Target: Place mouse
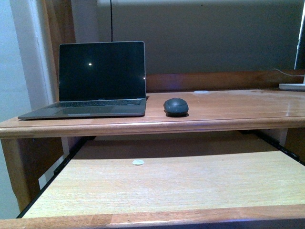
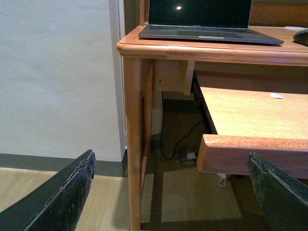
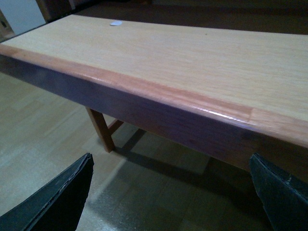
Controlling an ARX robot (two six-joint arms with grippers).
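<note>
The dark grey oval mouse [image 1: 176, 106] rests on the wooden desk top [image 1: 228, 112], just right of the open laptop [image 1: 95, 81]. Its edge shows at the far side of the left wrist view as the mouse [image 2: 302, 36]. Neither arm appears in the front view. My left gripper [image 2: 168, 192] hangs open low beside the desk leg [image 2: 134, 144], over the floor, nothing between its fingers. My right gripper [image 3: 171, 192] is open too, below and in front of the pulled-out keyboard shelf [image 3: 159, 91], holding nothing. Both are far from the mouse.
The pale keyboard shelf [image 1: 167, 183] sticks out under the desk top, with a small white disc [image 1: 138, 162] on it. A white item [image 1: 291, 87] lies at the desk's far right. Cables [image 2: 185, 144] lie on the floor under the desk. A white wall [image 2: 57, 77] stands left.
</note>
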